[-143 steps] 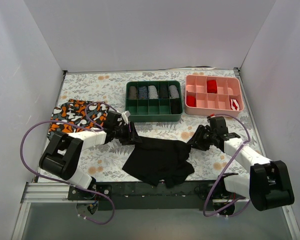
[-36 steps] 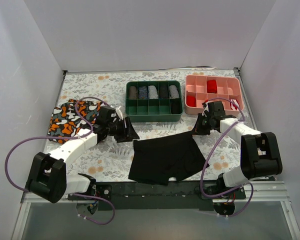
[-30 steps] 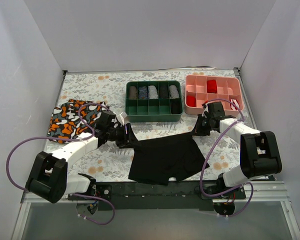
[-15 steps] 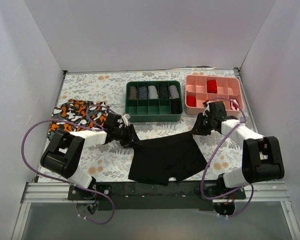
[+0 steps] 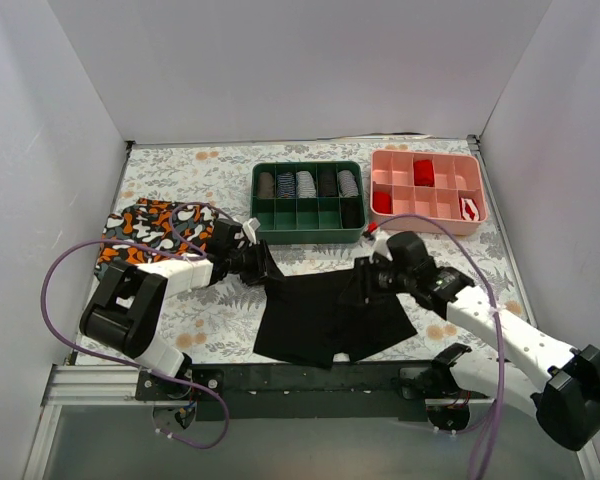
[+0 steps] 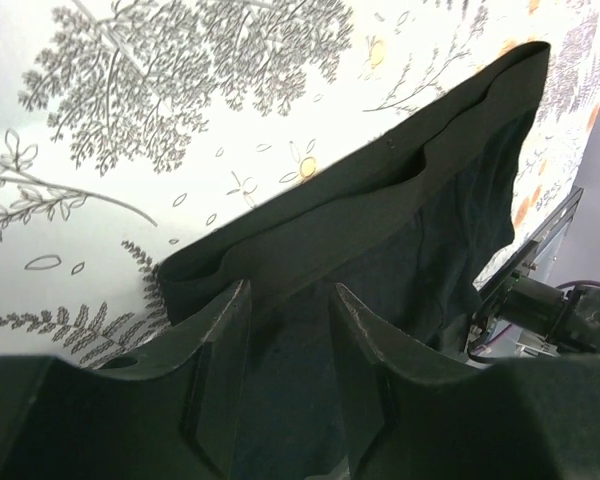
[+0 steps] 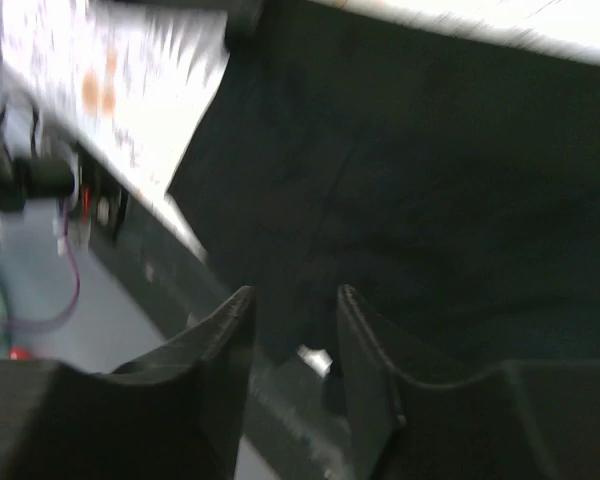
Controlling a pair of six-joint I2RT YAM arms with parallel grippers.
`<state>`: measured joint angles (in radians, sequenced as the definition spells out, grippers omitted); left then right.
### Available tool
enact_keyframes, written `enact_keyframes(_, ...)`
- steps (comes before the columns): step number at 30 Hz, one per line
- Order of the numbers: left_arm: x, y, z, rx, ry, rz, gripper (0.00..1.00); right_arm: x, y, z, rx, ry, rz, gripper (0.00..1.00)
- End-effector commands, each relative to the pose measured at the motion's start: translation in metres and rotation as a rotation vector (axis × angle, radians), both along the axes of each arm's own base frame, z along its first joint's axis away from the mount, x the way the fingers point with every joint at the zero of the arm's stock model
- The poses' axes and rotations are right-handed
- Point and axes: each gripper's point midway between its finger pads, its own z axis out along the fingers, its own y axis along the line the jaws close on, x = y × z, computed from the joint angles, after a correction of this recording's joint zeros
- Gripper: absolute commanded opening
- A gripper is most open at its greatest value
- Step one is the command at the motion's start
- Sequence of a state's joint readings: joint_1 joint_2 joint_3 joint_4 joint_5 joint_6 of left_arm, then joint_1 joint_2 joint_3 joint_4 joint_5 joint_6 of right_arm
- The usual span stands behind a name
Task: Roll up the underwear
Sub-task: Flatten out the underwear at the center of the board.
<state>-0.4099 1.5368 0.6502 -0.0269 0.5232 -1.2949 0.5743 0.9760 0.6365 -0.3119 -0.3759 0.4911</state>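
Left gripper (image 5: 270, 272) perhaps on underwear (image 5: 325, 318)

The underwear (image 5: 325, 318) is a plain black pair of boxer briefs, spread almost flat on my counter (image 5: 170, 175) near its front edge. Its wide waistband runs along the far side, slightly rumpled. The two short legs point toward me.

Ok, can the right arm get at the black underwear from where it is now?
Probably yes. The right gripper hangs over the underwear's far right part, jaws apart, nothing between. The left gripper sits away at its far left corner.
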Motion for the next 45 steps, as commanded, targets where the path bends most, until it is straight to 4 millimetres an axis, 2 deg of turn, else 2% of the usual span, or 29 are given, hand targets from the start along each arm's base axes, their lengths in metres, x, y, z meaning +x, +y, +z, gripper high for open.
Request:
enact_keyframes(1, 0.014, -0.006, 0.012, -0.012, -0.064, -0.019, 0.37, -0.049, 0.042, -0.001, 0.030, 0.067, 0.123, 0.42)
enact_keyframes(4, 0.017, -0.008, 0.014, -0.015, -0.069, -0.021, 0.37, -0.062, 0.067, -0.005, 0.015, 0.073, 0.178, 0.37)
enact_keyframes(5, 0.017, -0.008, 0.013, -0.015, -0.066, -0.022, 0.37, -0.064, 0.074, -0.015, -0.014, 0.094, 0.191, 0.35)
enact_keyframes(7, 0.016, -0.008, 0.013, -0.016, -0.066, -0.025, 0.37, -0.070, 0.094, -0.012, -0.019, 0.078, 0.232, 0.33)
enact_keyframes(8, 0.018, -0.008, 0.014, -0.016, -0.072, -0.025, 0.37, -0.071, 0.100, -0.025, -0.063, 0.101, 0.235, 0.31)
enact_keyframes(9, 0.018, -0.009, 0.015, -0.016, -0.073, -0.026, 0.37, -0.069, 0.109, -0.022, -0.064, 0.089, 0.239, 0.31)
enact_keyframes(11, 0.018, -0.008, 0.015, -0.011, -0.074, -0.030, 0.36, -0.070, 0.120, -0.034, -0.091, 0.105, 0.247, 0.29)
enact_keyframes(16, 0.014, -0.007, 0.009, -0.001, -0.065, -0.043, 0.36, -0.069, 0.141, -0.042, -0.085, 0.115, 0.283, 0.27)
enact_keyframes(17, 0.014, -0.007, 0.009, -0.001, -0.068, -0.047, 0.36, -0.070, 0.143, -0.051, -0.107, 0.128, 0.289, 0.27)
enact_keyframes(22, 0.016, -0.005, 0.002, 0.015, -0.066, -0.042, 0.36, -0.081, 0.145, -0.070, -0.152, 0.166, 0.310, 0.26)
enact_keyframes(29, 0.021, -0.005, -0.008, 0.037, -0.056, -0.034, 0.33, -0.104, 0.122, -0.106, -0.291, 0.242, 0.330, 0.23)
enact_keyframes(36, 0.028, -0.002, -0.016, 0.072, -0.064, -0.034, 0.32, -0.134, 0.101, -0.125, -0.392, 0.289, 0.389, 0.20)
enact_keyframes(40, 0.036, -0.003, -0.016, 0.074, -0.091, -0.024, 0.31, -0.144, 0.102, -0.129, -0.405, 0.308, 0.419, 0.17)
enact_keyframes(42, 0.037, -0.003, -0.015, 0.078, -0.094, -0.024, 0.31, -0.145, 0.102, -0.130, -0.416, 0.306, 0.426, 0.14)
enact_keyframes(45, 0.034, -0.003, -0.013, 0.069, -0.090, -0.034, 0.31, -0.138, 0.110, -0.129, -0.414, 0.274, 0.427, 0.19)
